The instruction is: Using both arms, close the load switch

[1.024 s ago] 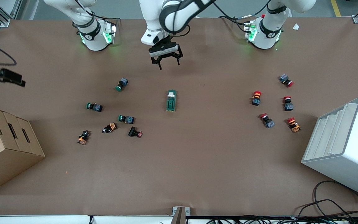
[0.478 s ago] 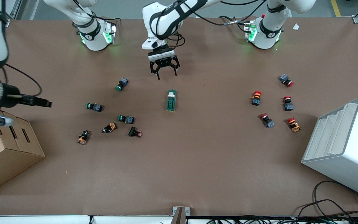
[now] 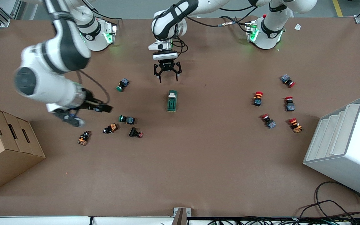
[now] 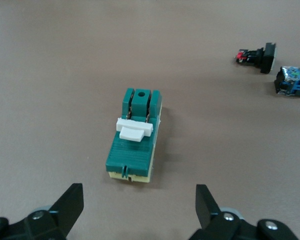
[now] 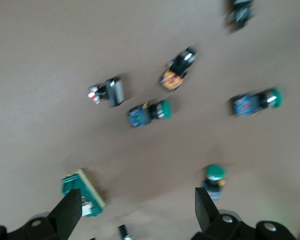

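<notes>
The load switch (image 3: 172, 101), a dark green block with a white lever at the end farther from the front camera, lies flat mid-table. It shows in the left wrist view (image 4: 135, 137) with the lever (image 4: 135, 129) across its top, and in the right wrist view (image 5: 82, 195). My left gripper (image 3: 167, 75) is open and empty, low over the table just past the switch's lever end; in its own view (image 4: 138, 207) the fingers stand wide, short of the switch. My right gripper (image 3: 105, 108) is open and empty (image 5: 137, 212), over the green and orange push buttons.
Green and orange push buttons (image 3: 127, 119) lie toward the right arm's end, red ones (image 3: 289, 104) toward the left arm's end. A cardboard box (image 3: 8, 147) and a white stepped bin (image 3: 345, 147) stand at the table's two ends. Cables (image 3: 333, 206) lie at the front edge.
My right arm has swung in from its end of the table to over the green and orange buttons. My left gripper has come down closer to the load switch.
</notes>
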Controlling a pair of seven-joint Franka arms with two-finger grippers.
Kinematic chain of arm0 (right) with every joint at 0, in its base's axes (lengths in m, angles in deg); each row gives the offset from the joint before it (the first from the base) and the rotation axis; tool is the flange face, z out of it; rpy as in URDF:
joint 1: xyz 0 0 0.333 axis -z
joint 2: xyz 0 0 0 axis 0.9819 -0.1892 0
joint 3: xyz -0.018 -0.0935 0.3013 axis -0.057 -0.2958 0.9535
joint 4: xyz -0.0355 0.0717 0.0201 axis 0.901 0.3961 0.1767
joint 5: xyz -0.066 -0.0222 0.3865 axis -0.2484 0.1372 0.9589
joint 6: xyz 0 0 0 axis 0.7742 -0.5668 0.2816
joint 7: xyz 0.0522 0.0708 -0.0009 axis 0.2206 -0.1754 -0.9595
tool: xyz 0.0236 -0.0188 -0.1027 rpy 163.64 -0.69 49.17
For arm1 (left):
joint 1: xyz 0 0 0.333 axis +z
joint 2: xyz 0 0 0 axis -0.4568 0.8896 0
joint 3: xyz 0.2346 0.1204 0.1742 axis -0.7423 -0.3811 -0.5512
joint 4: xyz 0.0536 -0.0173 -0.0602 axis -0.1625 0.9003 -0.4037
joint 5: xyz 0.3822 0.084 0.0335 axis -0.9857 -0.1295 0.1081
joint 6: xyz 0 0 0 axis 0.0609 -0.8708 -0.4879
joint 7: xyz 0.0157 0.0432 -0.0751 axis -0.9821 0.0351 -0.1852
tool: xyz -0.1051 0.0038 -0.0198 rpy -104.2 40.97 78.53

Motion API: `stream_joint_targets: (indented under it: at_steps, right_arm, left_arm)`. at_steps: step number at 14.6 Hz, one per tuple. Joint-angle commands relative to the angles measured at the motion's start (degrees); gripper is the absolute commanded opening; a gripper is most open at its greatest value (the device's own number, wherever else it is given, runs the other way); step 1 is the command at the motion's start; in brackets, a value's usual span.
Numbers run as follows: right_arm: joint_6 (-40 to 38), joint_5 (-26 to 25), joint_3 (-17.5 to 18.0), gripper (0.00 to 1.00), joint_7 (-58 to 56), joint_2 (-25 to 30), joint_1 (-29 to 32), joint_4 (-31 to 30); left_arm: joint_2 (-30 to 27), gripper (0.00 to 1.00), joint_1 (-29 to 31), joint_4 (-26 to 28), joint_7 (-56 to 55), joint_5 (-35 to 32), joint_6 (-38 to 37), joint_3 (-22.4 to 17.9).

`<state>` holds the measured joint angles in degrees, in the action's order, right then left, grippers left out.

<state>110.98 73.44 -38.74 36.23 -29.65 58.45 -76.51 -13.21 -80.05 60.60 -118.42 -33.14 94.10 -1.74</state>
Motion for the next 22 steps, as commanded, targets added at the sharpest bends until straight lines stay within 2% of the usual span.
stream_joint_targets:
  at_steps: [1, 3, 7, 9, 13, 17, 20, 22]
  right_arm:
    - [5.78, 4.97, -0.69, 1.0, 3.43, -1.14, -4.21, -3.33]
    - [10.43, 6.56, -0.69, 1.0, 5.09, -3.07, -7.2, -4.64]
    - [27.65, 11.56, -0.69, 1.0, 10.54, -6.41, -14.66, -11.41]
    - [33.9, 12.45, -0.69, 1.0, 14.4, -9.57, -18.27, -12.12]
    - [37.18, 12.89, -0.69, 1.0, 18.28, -12.05, -21.89, -12.3]
    - [40.15, 18.07, -0.69, 1.0, 19.08, -11.87, -25.49, -14.49]
    - [45.34, 21.05, -0.69, 1.0, 19.08, -12.05, -28.04, -16.6]
    - [46.14, 21.86, -0.69, 1.0, 19.08, -12.4, -29.27, -16.96]
  left_arm:
    - [0.86, 0.99, -0.13, 1.74, -5.47, -5.69, -0.26, -0.31]
    - [2.0, 0.99, -0.13, 2.09, -7.59, -8.77, -1.48, -0.39]
    - [3.41, 0.99, -0.13, 1.92, -8.21, -13.96, -2.19, -1.18]
    - [3.94, 0.99, -0.48, 1.48, -8.21, -14.14, -2.19, -1.89]
    - [4.2, 1.0, -0.57, 1.56, -8.21, -14.23, -3.33, -2.33]
    - [6.75, 1.0, -0.57, 1.3, -15.4, -19.93, -5.7, -2.33]
    - [7.19, 1.0, -0.57, 1.3, -15.51, -20.3, -7.29, -2.33]
    - [7.19, 1.0, -0.57, 1.65, -15.42, -20.47, -7.29, -2.41]
